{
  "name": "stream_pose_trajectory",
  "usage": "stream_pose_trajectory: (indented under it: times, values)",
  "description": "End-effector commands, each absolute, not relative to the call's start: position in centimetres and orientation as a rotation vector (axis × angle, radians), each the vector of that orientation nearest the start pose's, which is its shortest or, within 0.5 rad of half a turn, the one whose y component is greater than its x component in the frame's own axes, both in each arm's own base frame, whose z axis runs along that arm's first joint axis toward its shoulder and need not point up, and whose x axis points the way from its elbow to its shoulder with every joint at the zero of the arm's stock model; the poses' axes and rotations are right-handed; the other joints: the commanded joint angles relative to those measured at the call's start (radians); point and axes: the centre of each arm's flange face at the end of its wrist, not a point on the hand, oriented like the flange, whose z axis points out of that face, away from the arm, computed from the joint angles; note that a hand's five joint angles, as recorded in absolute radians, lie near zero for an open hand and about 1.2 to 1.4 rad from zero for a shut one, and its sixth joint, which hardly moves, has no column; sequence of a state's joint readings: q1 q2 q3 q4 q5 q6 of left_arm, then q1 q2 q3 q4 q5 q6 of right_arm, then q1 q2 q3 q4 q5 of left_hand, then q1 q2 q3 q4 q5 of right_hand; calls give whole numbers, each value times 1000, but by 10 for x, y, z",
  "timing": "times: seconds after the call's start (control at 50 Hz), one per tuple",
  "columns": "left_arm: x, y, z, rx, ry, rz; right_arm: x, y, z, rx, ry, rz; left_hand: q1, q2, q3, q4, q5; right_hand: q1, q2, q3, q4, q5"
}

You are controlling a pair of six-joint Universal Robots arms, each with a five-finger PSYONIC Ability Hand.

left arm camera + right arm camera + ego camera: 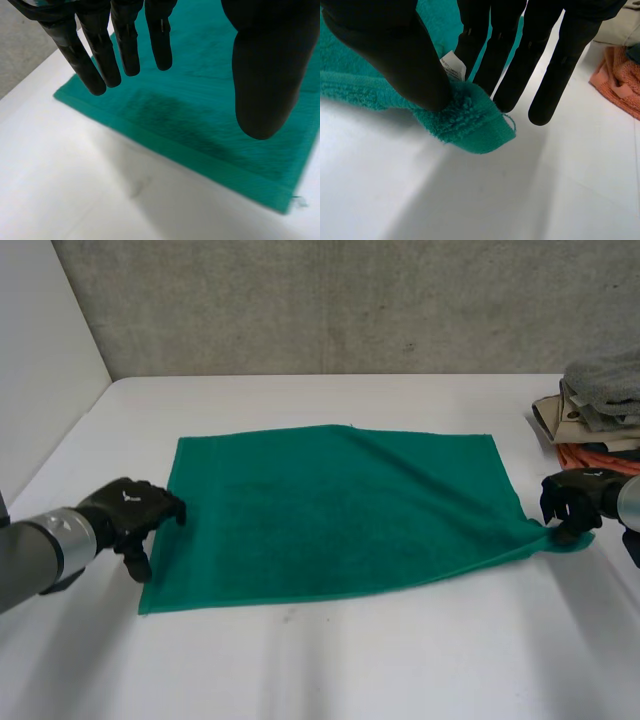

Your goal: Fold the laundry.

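Green towel (pixel 335 510) lies on the table (pixel 320 670), its near right corner pinched by my right hand (pixel 572 500), my left hand (pixel 130 512) spread open above its left edge.

Bright, even light, seemingly from overhead.

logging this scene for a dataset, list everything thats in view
towel: one, green, spread flat mid-table
label: one, white, on the towel corner at the right hand's fingers
laundry pile: one, grey over beige and orange cloths, at the table's right edge
table: one, white, under everything
wall: one, grey concrete, behind the table
left hand: one, black, open, by the towel's left edge toward its near corner
right hand: one, black, pinching the towel's near right corner
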State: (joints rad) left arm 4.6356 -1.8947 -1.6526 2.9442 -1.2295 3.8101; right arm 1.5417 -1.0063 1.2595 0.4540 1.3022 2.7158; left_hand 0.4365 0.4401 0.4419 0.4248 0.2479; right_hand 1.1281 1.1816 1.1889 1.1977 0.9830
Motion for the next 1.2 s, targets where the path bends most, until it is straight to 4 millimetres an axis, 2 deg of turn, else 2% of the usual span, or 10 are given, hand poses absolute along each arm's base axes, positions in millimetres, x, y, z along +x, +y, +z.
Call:
stream_pose_trajectory:
  times: [0.02,0.24,0.52,0.66,0.94,1.04,1.08,1.2]
  values:
    - [-190,-252,163,1316,2525,-1451,155,-352,179,-695,2670,-1346,15,11,9,26,29,268,215,207,199,239]
    - [-196,-251,144,1341,2408,-1494,157,-349,174,-732,2667,-1338,67,64,62,79,81,268,215,207,199,239]
    - [-204,-258,116,1340,2375,-1463,157,-348,172,-745,2659,-1353,188,184,182,199,202,268,215,207,199,239]
    - [-202,-268,117,1312,2344,-1494,158,-347,172,-750,2654,-1351,270,266,265,282,284,268,215,207,199,239]
    - [-204,-288,125,1286,2269,-1588,161,-344,170,-780,2646,-1353,569,566,564,581,583,268,215,207,199,239]
    - [-206,-292,126,1291,2261,-1603,161,-344,170,-783,2646,-1353,748,745,743,760,762,268,215,207,199,239]
    - [-206,-294,125,1299,2261,-1602,161,-344,170,-788,2646,-1356,959,956,954,971,973,268,215,207,199,239]
    - [-205,-291,130,1302,2277,-1600,161,-341,178,-812,2643,-1376,960,956,954,971,974,268,215,207,199,239]
